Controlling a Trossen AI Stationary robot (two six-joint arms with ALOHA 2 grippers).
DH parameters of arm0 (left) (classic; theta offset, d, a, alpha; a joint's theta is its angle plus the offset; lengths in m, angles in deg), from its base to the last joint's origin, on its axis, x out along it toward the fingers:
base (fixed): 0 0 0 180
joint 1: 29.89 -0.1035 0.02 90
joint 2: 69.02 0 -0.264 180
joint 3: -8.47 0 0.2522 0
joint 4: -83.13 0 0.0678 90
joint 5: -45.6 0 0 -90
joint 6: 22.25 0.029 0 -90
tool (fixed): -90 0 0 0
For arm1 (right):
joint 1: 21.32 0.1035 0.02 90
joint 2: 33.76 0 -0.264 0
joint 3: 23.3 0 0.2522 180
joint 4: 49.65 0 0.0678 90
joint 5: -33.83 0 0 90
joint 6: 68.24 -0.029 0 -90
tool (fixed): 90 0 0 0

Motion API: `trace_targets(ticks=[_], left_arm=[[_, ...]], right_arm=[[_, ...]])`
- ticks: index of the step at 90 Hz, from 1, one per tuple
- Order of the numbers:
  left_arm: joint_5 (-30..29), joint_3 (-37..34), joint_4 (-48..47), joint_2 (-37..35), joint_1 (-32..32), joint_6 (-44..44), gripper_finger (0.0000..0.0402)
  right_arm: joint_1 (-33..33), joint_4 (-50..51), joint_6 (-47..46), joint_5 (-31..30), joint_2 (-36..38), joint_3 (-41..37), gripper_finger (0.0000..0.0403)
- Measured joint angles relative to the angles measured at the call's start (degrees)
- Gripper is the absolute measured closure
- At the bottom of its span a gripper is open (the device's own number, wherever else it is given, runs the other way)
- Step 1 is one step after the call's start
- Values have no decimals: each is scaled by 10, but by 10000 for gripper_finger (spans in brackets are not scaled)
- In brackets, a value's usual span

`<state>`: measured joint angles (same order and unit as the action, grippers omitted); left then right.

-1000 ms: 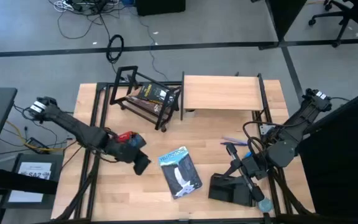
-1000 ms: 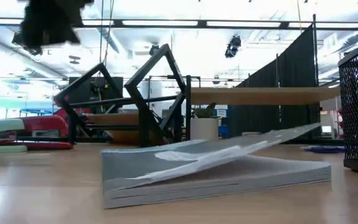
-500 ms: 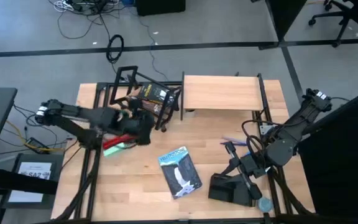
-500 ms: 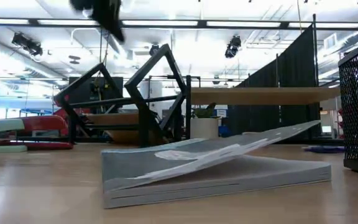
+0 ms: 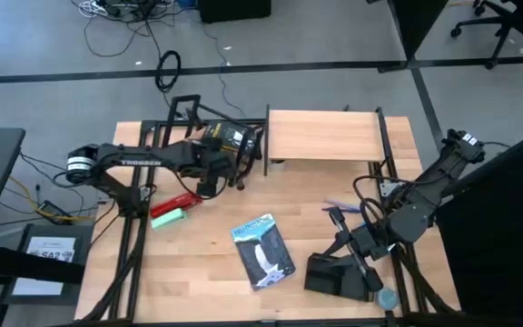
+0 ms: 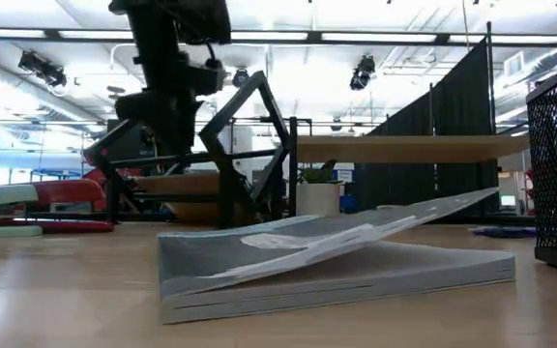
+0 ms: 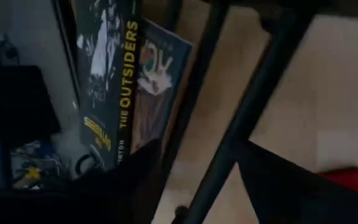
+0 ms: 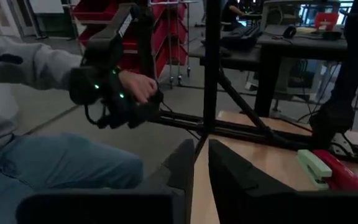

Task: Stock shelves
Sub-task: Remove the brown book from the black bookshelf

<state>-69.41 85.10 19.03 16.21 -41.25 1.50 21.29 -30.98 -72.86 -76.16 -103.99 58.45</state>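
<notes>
Wood table [image 5: 198, 282] holds a black rack [image 5: 212, 145]; left end effector [image 5: 214, 173] open beside it.

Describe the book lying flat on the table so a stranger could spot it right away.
Start at the light wood shelf at the table's far edge, then come toward the near edge. The book lies alone on bare wood between the two arms. Unlike the dark paperback in the black rack, it has a blue-and-white cover.
</notes>
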Motion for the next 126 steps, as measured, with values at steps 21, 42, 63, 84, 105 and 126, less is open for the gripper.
trace_targets(ticks=[21,42,63,84,105,126], left_arm=[[2,-1,34,3,-26,15,250],[23,87,-19,-3,-1,0,260],[22,101,1,1,-42,59,260],[108,61,6,34,-104,91,258],[73,43,63,82,-115,119,259],[61,46,103,125,-117,120,267]], right_arm=[[-4,-1,-10,0,0,0,382],[-10,1,-17,-1,0,0,382],[-26,0,-18,-1,0,0,382],[-26,2,-29,2,0,0,382],[-28,5,-33,1,0,0,382],[-27,4,-59,0,0,0,382]])
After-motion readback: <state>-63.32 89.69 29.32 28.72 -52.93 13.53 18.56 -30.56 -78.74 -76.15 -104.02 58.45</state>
